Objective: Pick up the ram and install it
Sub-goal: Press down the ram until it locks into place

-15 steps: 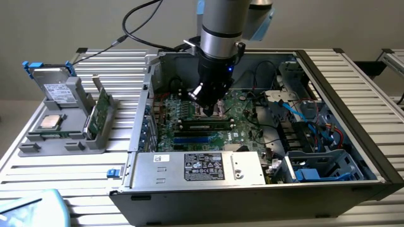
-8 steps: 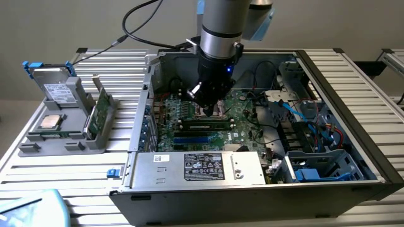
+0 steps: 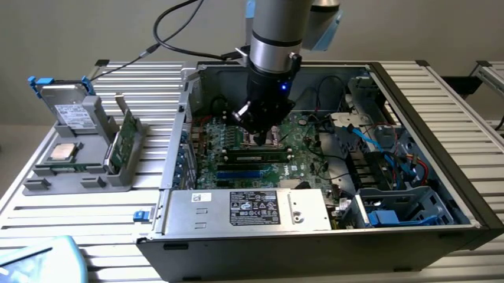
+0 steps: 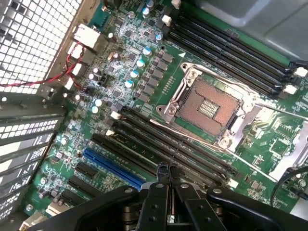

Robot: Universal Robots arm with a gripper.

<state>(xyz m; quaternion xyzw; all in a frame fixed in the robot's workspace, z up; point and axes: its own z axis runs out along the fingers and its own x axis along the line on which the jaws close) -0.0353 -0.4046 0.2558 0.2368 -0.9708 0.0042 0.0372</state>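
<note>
The ram (image 3: 256,157) is a long dark green stick. It stands in one of the long slots on the motherboard (image 3: 303,153), inside the open computer case (image 3: 409,236). My gripper (image 3: 261,139) hangs just above the board, a little behind the ram, and is shut with nothing between its fingers. In the wrist view the gripper (image 4: 167,169) has its fingertips pressed together over the bank of long black slots (image 4: 144,126), next to the open processor socket (image 4: 210,107). There I cannot tell the ram apart from the slots.
A grey power supply (image 3: 248,209) fills the case's near side, and blue drive bays (image 3: 398,212) with cables sit at the exterior view's right. A grey parts holder (image 3: 79,153) at the left carries a drive, a processor and an upright green card (image 3: 126,141). Case walls enclose the board.
</note>
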